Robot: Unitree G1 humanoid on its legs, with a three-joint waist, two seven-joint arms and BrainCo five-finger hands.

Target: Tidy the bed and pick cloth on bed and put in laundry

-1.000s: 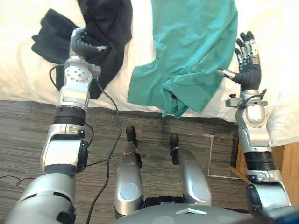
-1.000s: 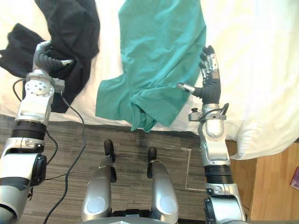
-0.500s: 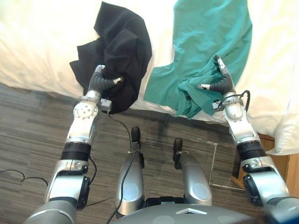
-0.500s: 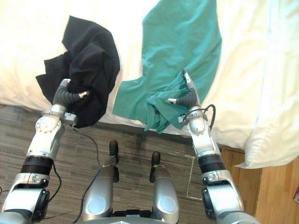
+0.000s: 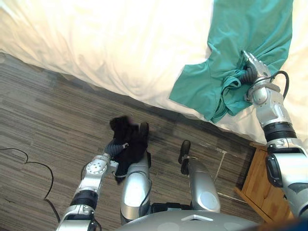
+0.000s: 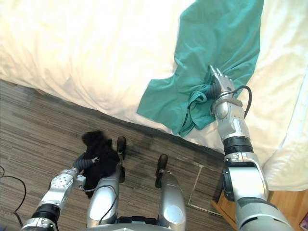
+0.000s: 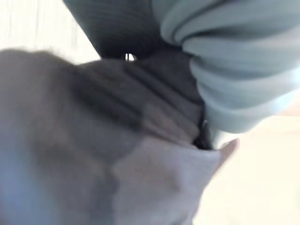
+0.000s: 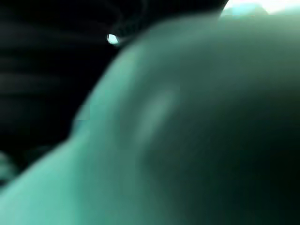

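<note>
White bed (image 5: 120, 43), teal cloth (image 5: 255, 29) draped over its edge, grey plank floor (image 5: 43, 120) below

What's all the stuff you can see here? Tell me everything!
bed: one, white, across the top
teal cloth: one, on the bed's right part, hanging over the edge
black cloth: one, off the bed, held over the floor
pillow: one, white, far right
wooden stand: one, brown, lower right corner
floor: grey planks, below the bed
left hand: one, curled round the black cloth
right hand: one, open at the bunched teal cloth
</note>
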